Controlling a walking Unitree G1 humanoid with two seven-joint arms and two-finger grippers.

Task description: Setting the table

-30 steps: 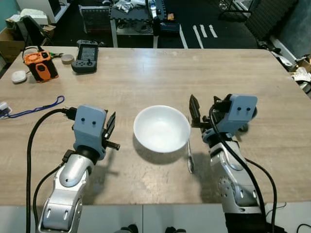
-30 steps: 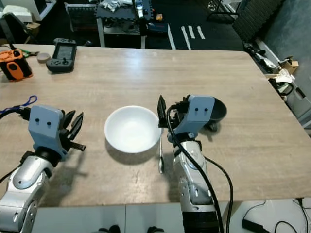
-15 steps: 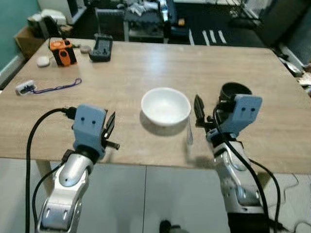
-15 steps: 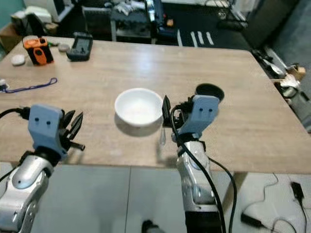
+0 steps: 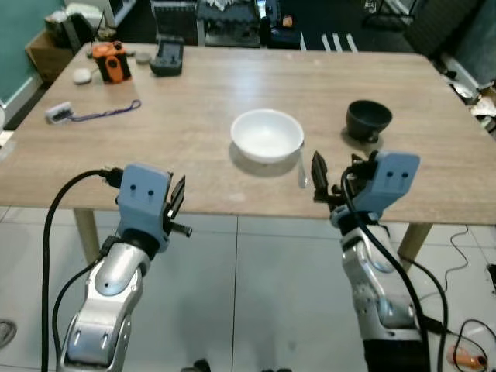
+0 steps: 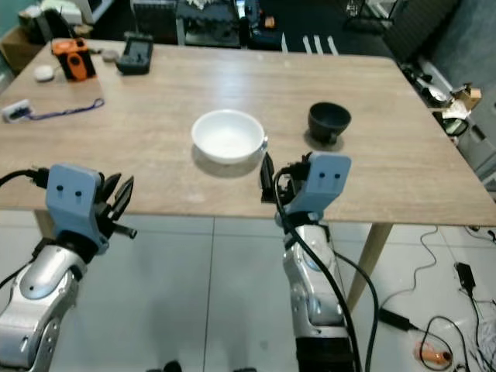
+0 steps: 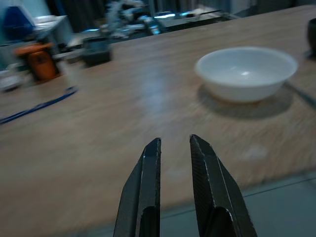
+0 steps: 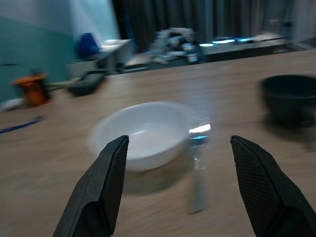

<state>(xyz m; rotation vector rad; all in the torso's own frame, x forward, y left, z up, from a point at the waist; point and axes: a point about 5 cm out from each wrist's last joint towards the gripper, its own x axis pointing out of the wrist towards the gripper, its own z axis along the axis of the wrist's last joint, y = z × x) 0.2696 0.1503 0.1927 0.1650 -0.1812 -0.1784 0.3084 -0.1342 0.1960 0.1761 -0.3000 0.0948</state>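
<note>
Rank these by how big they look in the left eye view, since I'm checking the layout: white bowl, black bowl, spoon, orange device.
1. white bowl, clearly the widest.
2. black bowl, smaller.
3. orange device, though it sits farther away, so its true size is unsure.
4. spoon: long but very thin, least area.

I am looking at a lab or workshop room, not a lived-in home. A plain wooden table stands on pale floor tiles. At its far left corner sit an orange device and a black handheld controller. Beyond the far edge are dark floor mats and cluttered equipment racks. Loose cables trail on the floor.
</note>
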